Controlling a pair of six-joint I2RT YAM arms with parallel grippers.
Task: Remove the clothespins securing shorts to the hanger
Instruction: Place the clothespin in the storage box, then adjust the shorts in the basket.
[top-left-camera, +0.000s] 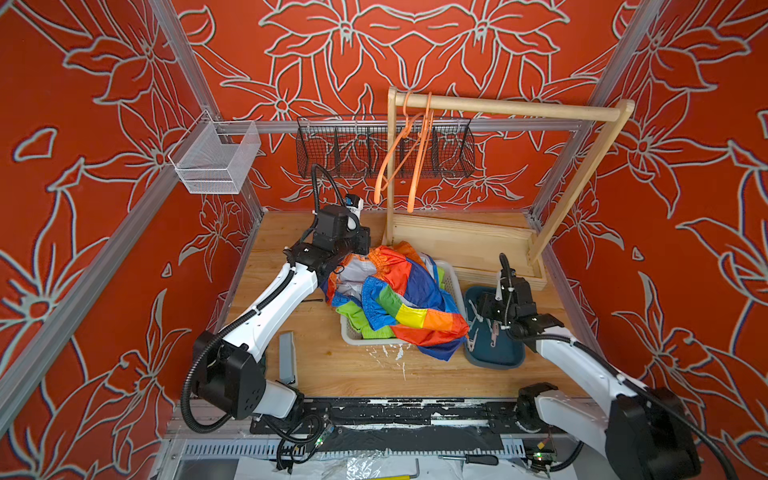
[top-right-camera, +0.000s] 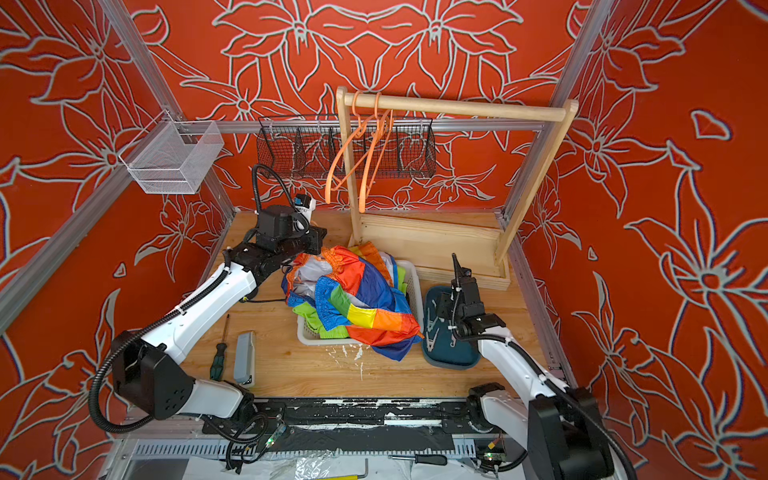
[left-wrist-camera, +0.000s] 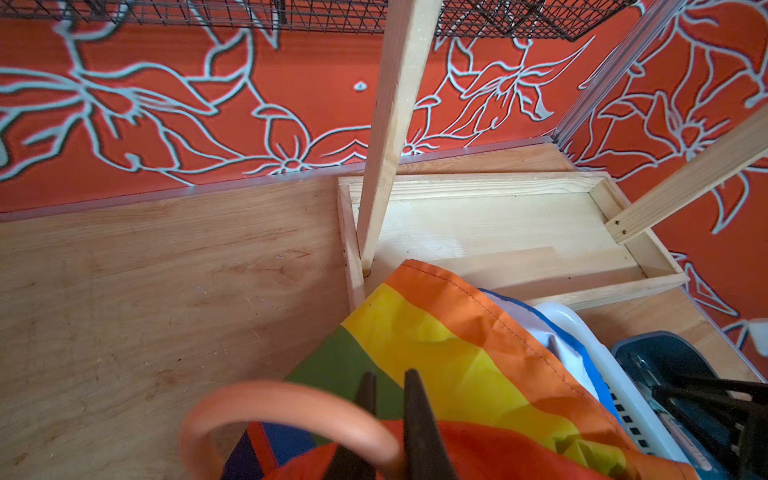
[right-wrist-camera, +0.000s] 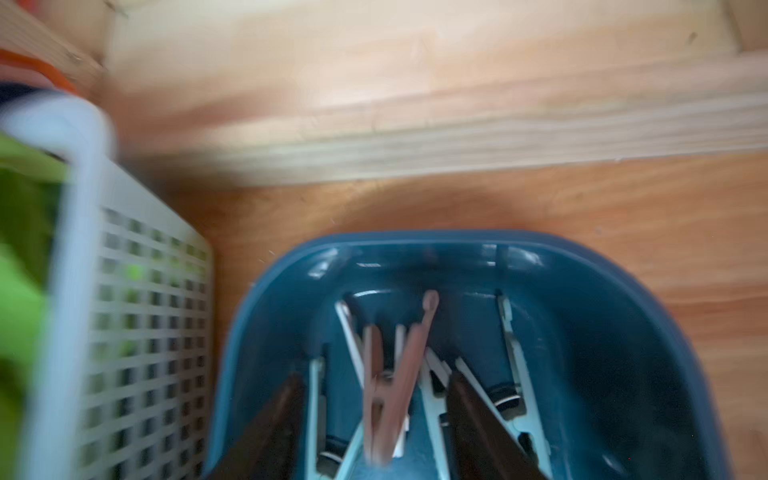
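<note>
Pink clothespin, between right gripper fingers: motion-blurred, contact unreadable. Orange hanger, at left gripper tips: blurred, cut by frame edge. Lime green shorts, between both grippers: mostly buried under rainbow shorts.

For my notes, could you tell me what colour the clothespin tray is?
The tray is dark teal-blue; right wrist view shows it best.

A wooden rack is set at the back of the table. A black wire basket and a white mesh basket are hung on the frame. A white plastic basket is placed just beside a blue tray.
</note>
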